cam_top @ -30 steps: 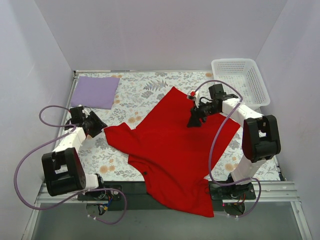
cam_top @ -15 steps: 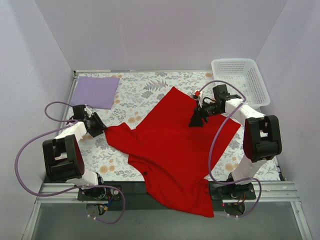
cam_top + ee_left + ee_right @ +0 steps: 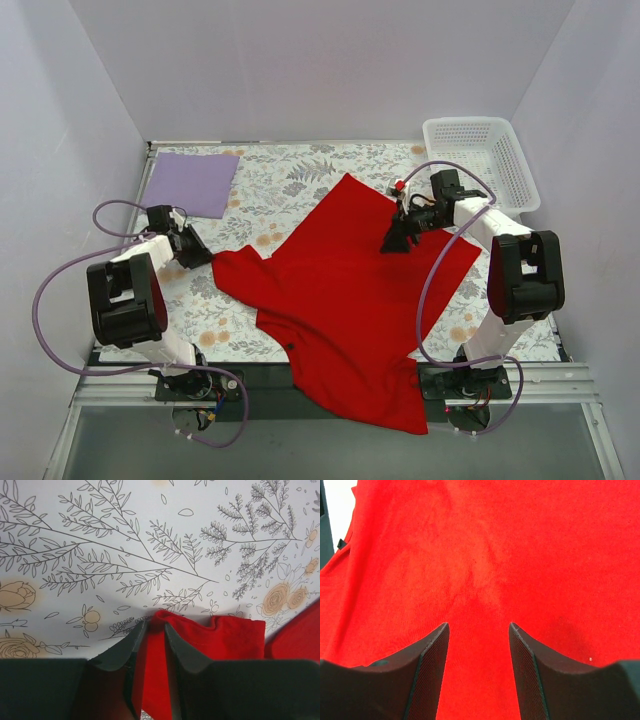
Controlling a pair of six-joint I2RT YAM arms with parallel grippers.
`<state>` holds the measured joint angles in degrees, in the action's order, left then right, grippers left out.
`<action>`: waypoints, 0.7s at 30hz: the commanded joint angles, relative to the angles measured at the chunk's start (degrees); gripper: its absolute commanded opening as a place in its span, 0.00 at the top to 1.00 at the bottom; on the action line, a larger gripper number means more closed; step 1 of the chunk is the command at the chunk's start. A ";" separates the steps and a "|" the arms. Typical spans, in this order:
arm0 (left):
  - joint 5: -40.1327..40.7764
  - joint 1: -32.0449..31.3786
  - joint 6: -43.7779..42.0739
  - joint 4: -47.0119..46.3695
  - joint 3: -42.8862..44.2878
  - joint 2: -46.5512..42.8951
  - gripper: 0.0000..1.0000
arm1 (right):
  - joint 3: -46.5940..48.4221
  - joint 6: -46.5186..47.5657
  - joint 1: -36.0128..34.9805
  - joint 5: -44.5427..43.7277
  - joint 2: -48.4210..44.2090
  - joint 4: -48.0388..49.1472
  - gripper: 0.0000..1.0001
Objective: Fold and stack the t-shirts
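Note:
A bright red t-shirt (image 3: 340, 300) lies spread and rumpled over the middle of the floral table, one sleeve hanging past the near edge. My left gripper (image 3: 197, 256) is at the tip of the shirt's left sleeve. In the left wrist view its jaws (image 3: 154, 622) are drawn close on a bunched fold of the red sleeve (image 3: 235, 635). My right gripper (image 3: 392, 243) hovers over the shirt's upper right part, and its open jaws (image 3: 478, 625) have flat red cloth (image 3: 485, 545) beneath them. A folded pale lavender t-shirt (image 3: 190, 183) lies flat at the far left corner.
A white mesh basket (image 3: 470, 124) stands at the far right corner. The floral tablecloth (image 3: 290, 180) shows bare between the lavender t-shirt and the red one. Pale walls close in the left, back and right sides. Purple cables loop beside both arms.
My left gripper has slid toward the sleeve tip and its jaws have narrowed onto the red cloth. The right gripper has shifted slightly right and stays open.

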<state>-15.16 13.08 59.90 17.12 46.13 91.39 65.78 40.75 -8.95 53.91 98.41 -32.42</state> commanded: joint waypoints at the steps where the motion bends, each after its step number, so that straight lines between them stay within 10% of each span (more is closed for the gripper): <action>1: 1.89 -0.25 -1.01 1.60 -0.43 1.33 0.85 | -0.04 0.91 0.78 1.90 0.20 -0.18 0.42; 21: 14.44 -8.51 -1.46 5.64 0.62 0.36 0.71 | -0.04 1.44 2.53 3.57 -0.06 -0.97 0.42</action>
<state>-7.35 5.65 58.72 17.58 46.54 90.43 65.78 40.99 -6.90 54.87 98.41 -32.86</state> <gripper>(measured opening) 0.294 0.578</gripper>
